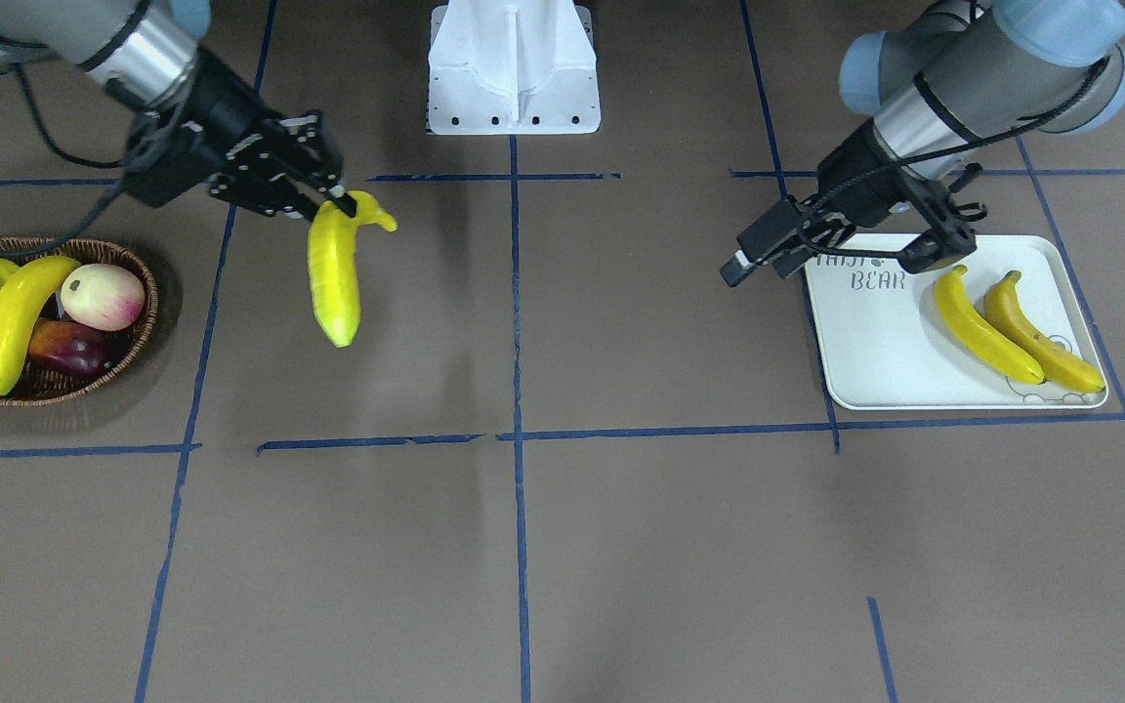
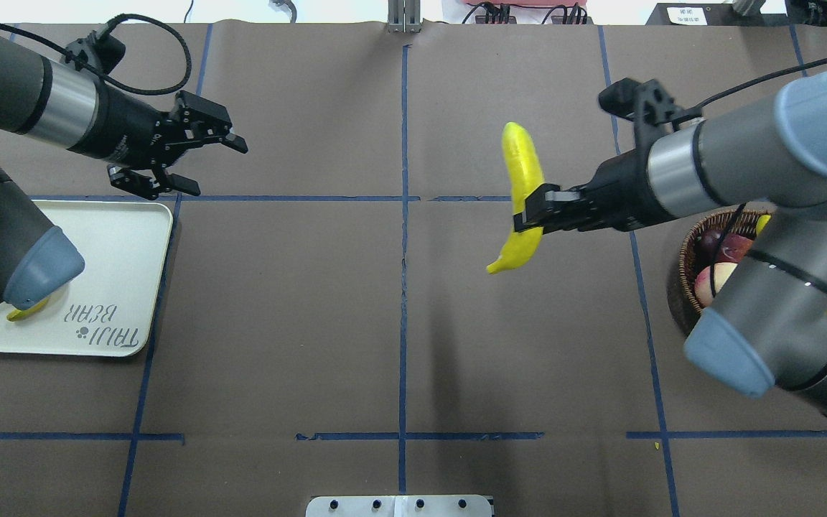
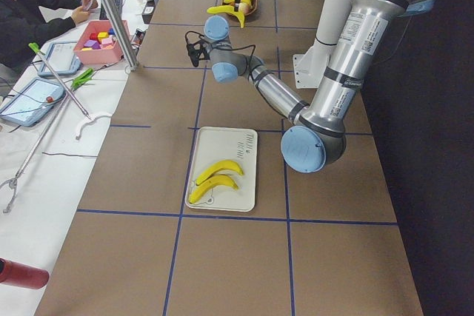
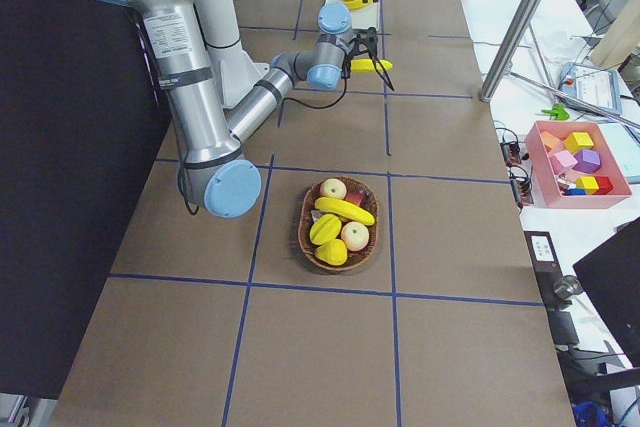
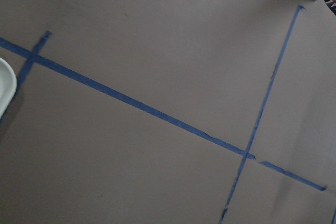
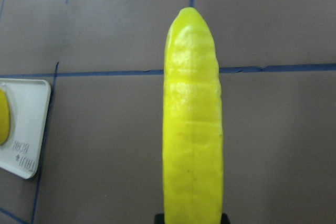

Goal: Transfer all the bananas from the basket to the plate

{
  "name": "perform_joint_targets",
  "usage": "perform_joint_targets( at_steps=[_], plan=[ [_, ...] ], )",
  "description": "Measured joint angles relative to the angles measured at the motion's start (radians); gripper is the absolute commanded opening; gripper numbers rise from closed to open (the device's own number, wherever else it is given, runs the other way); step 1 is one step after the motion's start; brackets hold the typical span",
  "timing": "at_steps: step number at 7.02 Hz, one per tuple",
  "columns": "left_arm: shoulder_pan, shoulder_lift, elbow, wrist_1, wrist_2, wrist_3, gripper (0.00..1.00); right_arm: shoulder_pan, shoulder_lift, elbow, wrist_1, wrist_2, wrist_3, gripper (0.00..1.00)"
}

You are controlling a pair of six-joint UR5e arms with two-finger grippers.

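Right fingers (image 1: 343, 203) pinch a banana (image 1: 333, 278) (in midair).

Right gripper (image 1: 340, 203) has one banana (image 1: 333, 283) pinched near its stem end between the jaws, and the rest of it reaches out ahead of them over the table (image 1: 621, 322). The basket (image 1: 140, 266) sits well behind those jaws, with another banana (image 1: 16, 317) lying on top of the fruit (image 1: 104, 296) in it. Over on the other side, the left gripper (image 2: 209, 166) has its jaws spread above the table just off a corner of the plate (image 1: 875, 342), and two more bananas (image 1: 982, 327) lie side by side on the plate's end farthest from those jaws.
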Motion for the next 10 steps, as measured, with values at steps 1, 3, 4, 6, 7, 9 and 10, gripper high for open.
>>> perform_joint_targets(
  at_steps=[1, 3, 4, 6, 7, 9, 10],
  plan=[
    [0.022, -0.04, 0.0, -0.003, 0.003, -0.02, 0.99, -0.068, 0.041, -0.003, 0.003, -0.052, 0.011, 0.01],
    [0.089, -0.105, 0.009, -0.041, 0.058, -0.033, 0.99, -0.141, 0.092, -0.004, 0.006, -0.111, 0.027, 0.01],
    [0.136, -0.137, 0.016, -0.058, 0.121, -0.04, 0.99, -0.155, 0.104, -0.005, 0.006, -0.124, 0.03, 0.01],
    [0.19, -0.206, 0.045, -0.071, 0.187, -0.082, 0.98, -0.164, 0.115, -0.01, 0.006, -0.136, 0.03, 0.01],
    [0.215, -0.223, 0.055, -0.081, 0.21, -0.094, 0.97, -0.165, 0.119, -0.011, 0.006, -0.139, 0.03, 0.01],
    [0.254, -0.236, 0.068, -0.097, 0.243, -0.1, 0.64, -0.166, 0.125, -0.011, 0.006, -0.141, 0.03, 0.01],
    [0.267, -0.24, 0.073, -0.098, 0.247, -0.101, 0.05, -0.166, 0.125, -0.011, 0.006, -0.141, 0.031, 0.02]
  ],
)
